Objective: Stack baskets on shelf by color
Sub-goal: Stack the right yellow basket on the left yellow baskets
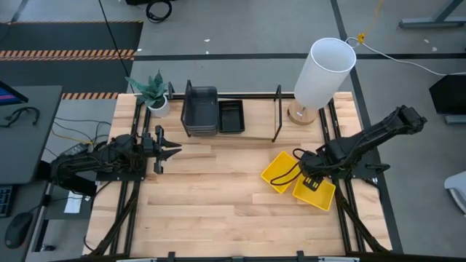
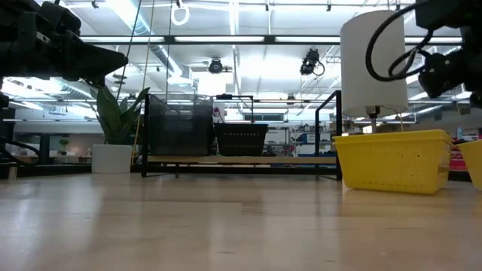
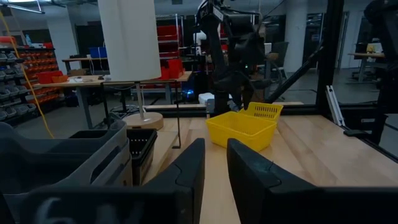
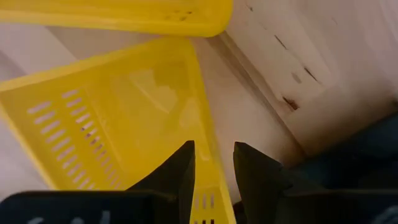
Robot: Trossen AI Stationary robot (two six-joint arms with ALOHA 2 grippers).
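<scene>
Two yellow baskets lie on the table at the right: one nearer the middle, one by the right edge. My right gripper hangs open over the right-hand basket, pointing down. In its wrist view that basket's rim runs between the fingers, and the fingertips are about level with it. On the shelf at the back stand stacked dark grey baskets and a black mesh basket. My left gripper waits level at the left, a little open, holding nothing.
A tall white cylinder on a round foot stands at the back right, close to the shelf's right end. A potted plant sits at the back left. Bare wooden table stretches across the near middle.
</scene>
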